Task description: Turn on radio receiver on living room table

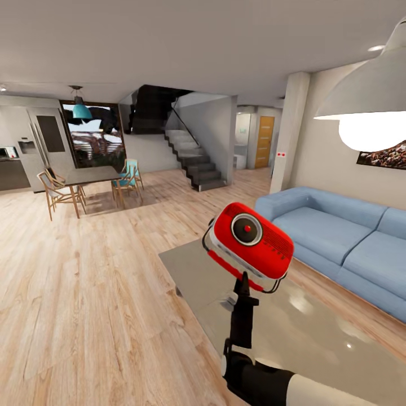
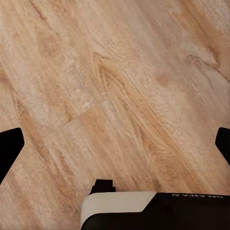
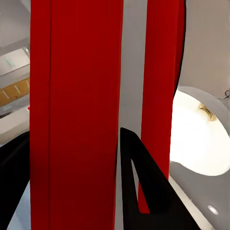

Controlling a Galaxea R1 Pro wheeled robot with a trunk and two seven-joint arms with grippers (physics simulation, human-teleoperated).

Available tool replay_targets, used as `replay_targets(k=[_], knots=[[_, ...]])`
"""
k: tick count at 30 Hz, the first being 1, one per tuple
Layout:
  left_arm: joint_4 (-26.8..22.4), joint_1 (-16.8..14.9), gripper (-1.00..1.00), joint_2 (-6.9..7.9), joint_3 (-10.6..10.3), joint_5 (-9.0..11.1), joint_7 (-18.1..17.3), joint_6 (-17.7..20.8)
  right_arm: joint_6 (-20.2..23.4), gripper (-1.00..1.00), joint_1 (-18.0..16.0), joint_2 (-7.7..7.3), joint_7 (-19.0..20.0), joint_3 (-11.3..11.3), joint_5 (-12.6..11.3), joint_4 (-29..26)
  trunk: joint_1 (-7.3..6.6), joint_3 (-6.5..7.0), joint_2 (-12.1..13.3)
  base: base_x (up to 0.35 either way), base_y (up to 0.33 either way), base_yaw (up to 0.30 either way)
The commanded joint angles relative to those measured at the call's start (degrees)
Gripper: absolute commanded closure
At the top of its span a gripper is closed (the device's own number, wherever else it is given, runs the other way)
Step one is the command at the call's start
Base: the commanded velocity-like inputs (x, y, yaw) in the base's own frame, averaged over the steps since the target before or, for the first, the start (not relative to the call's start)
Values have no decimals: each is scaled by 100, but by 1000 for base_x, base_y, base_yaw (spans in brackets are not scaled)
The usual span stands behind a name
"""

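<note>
Right hand (image 1: 244, 282) nearest me, clamped on small red rounded box radio (image 1: 248, 245), lifted above glossy grey coffee table (image 1: 316, 344). Rigid, smooth, likely light; I'd grip its body edges. Left hand (image 2: 115, 143) spread apart over floor.

Head view over living room; right wrist close under shared radio receiver (image 1: 248, 241) (left: floorward).

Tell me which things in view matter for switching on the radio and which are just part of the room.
Part of the job:
- radio receiver, lifted above the table
- right gripper, gripping the radio from below
- grey table

Just in the room:
- blue sofa
- dining table with chairs
- stairs
- white pendant lamp
- left gripper, open over the floor
</note>
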Motion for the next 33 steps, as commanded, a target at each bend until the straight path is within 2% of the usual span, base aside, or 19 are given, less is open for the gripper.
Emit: replay_targets(k=[1,9,16,17,19,20,22,24,30,33], knots=[[0,0,-100,0,0,0,0,0,4,100,7,0,-8,16,12,-3,0,1,-1,0,0,0],[0,3,-100,0,-8,0,0,0,143,100,24,0,-44,41,21,18,0,1,-1,0,0,0],[0,1,-100,5,-9,0,0,-30,420,100,27,7,-394,92,47,39,0,1,-1,0,0,0],[0,0,-100,6,-9,-3,0,-59,524,100,27,8,-394,199,57,40,0,1,-1,0,0,0],[0,0,-100,8,-9,-6,2,-108,692,100,25,9,-394,508,70,41,0,1,-1,0,0,0],[0,0,-100,8,-9,-7,1,-129,810,100,27,9,-394,745,78,41,0,1,-1,0,0,0],[0,0,-100,8,-9,-8,3,-148,996,100,33,14,-394,1018,87,40,0,1,-1,0,0,0],[0,0,-100,9,-9,-8,3,-157,1187,100,36,31,-394,1168,89,40,0,1,-1,0,0,0],[0,2,-100,9,-9,-9,7,-166,1834,100,40,74,-394,1338,120,42,0,1,-1,0,0,0],[0,0,-100,14,-9,-9,7,-167,1952,100,40,78,-394,1355,603,63,0,1,-1,0,0,0]])
